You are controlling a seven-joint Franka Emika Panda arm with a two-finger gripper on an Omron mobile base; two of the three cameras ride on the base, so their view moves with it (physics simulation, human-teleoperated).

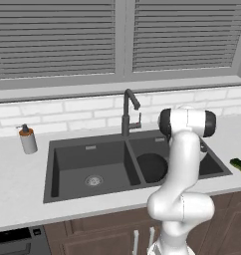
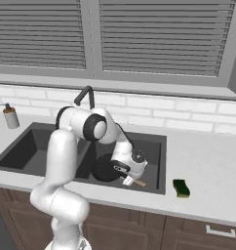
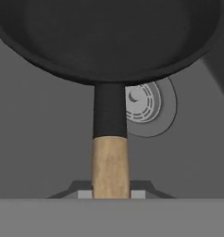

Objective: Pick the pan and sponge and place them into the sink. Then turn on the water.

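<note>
kitchen sink (image 1: 67,145) holds pan (image 2: 108,168), gripper (image 2: 126,175) fingers clamped on its handle; sponge (image 2: 181,188) on counter, faucet (image 1: 128,107) dry.

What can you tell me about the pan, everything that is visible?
The pan is round, shallow and matte black. Its straight handle is black at the bowl and pale wood toward the end. It sits in the right basin of the sink, over the drain. The pincer is shut on the wooden handle end.
</note>
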